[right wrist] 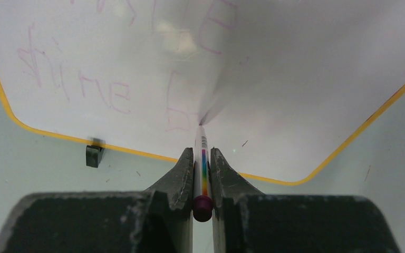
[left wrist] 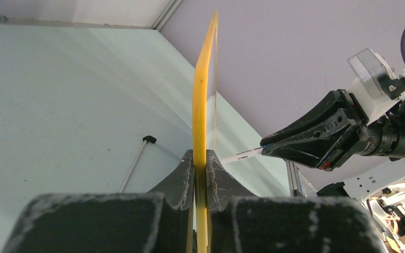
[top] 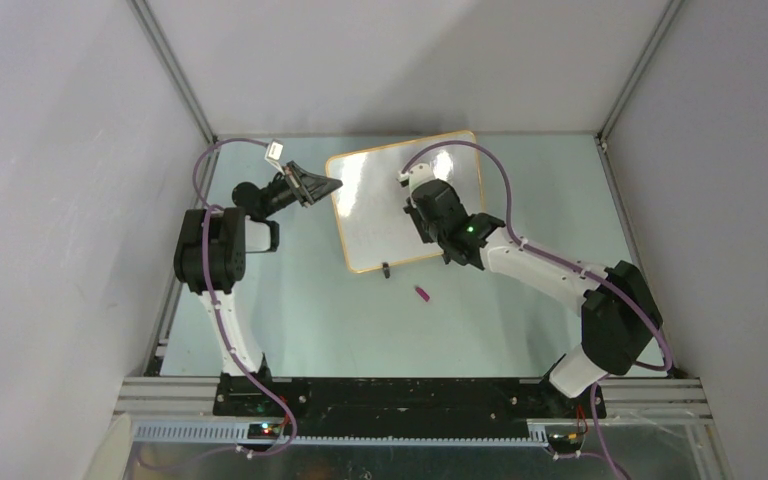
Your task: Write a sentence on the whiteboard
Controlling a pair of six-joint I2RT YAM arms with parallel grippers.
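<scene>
The whiteboard (top: 380, 225), white with an orange-yellow frame, stands tilted on the table, and faint pink writing (right wrist: 105, 90) runs across it. My left gripper (top: 332, 186) is shut on the board's left edge. The left wrist view shows the yellow frame (left wrist: 200, 95) edge-on between the jaws of the left gripper (left wrist: 200, 158). My right gripper (right wrist: 202, 154) is shut on a white marker (right wrist: 202, 174) with a rainbow stripe and a purple end. The marker's tip touches the whiteboard (right wrist: 306, 79) near its lower edge. From the left wrist, the right gripper (left wrist: 268, 149) and the marker (left wrist: 245, 154) show beside the board.
A small purple cap (top: 423, 294) lies on the table just in front of the board. Two black clip feet sit on the board's near edge. Grey walls and metal frame posts enclose the table at the back and both sides.
</scene>
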